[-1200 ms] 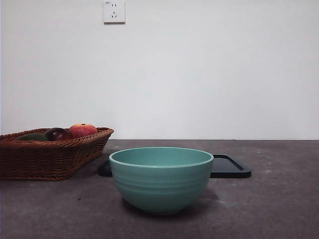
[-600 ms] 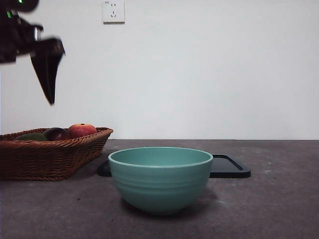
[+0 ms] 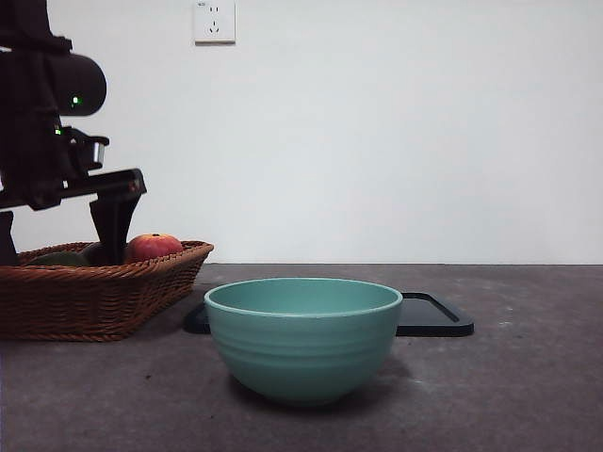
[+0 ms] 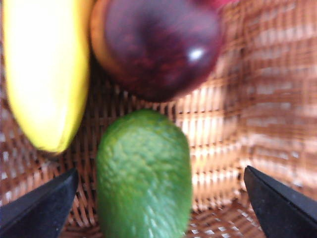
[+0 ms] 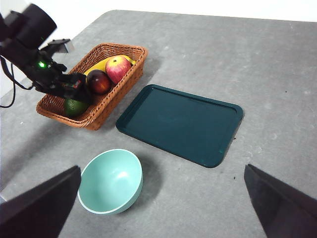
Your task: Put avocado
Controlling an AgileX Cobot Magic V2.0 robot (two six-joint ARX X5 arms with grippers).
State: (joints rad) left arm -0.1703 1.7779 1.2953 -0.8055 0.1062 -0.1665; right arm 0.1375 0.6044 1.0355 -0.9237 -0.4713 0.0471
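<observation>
The avocado (image 4: 143,178), dark green with bumpy skin, lies on the floor of the wicker basket (image 4: 257,99). My left gripper (image 4: 160,170) is open, with one jaw on each side of the avocado and not touching it. From the front, the left gripper (image 3: 58,247) is dipped into the basket (image 3: 94,301), and a sliver of the avocado (image 3: 61,258) shows over the rim. My right gripper (image 5: 158,208) is open and empty, high above the table. From there the avocado (image 5: 74,106) sits at the basket's near end, under the left arm (image 5: 44,64).
A yellow banana (image 4: 47,74) and a dark maroon fruit (image 4: 158,44) lie close beside the avocado. A red-orange fruit (image 3: 154,247) is in the basket too. A teal bowl (image 3: 303,339) stands at the front, with a dark tray (image 3: 433,315) behind it.
The left arm came into the front view from the upper left and lowered its gripper into the basket. The fruits, bowl and tray have not moved.
</observation>
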